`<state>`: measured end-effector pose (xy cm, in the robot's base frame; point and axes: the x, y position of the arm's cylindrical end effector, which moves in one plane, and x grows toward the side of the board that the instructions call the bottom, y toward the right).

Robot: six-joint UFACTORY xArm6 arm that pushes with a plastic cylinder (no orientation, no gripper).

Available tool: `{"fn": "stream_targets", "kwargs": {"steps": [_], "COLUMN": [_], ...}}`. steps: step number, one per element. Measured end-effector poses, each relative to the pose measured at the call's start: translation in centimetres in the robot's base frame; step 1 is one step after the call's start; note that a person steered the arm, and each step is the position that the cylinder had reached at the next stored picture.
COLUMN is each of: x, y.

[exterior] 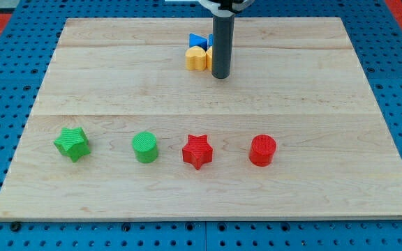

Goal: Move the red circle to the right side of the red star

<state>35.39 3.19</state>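
The red circle (262,150) lies on the wooden board (313,84) near the view's bottom, right of the red star (197,151), with a gap between them. My tip (220,75) is at the end of the dark rod, near the view's top centre, far above both red blocks. It stands right beside a yellow heart block (196,58) and partly hides the blocks behind it.
A green circle (145,147) and a green star (72,143) lie left of the red star in the same row. A blue block (199,41) sits behind the yellow heart, and another yellow block edge (209,57) shows next to the rod.
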Motion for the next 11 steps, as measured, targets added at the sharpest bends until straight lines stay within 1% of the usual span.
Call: {"fn": "stream_targets", "kwargs": {"steps": [4,5,6,7,8,9,10,11], "x": [0.0,3.7,11.2,15.5,18.3,18.9,19.1,23.2], "y": [0.0,5.1,13.0,10.1,5.9,0.5,0.3,-3.7]}}
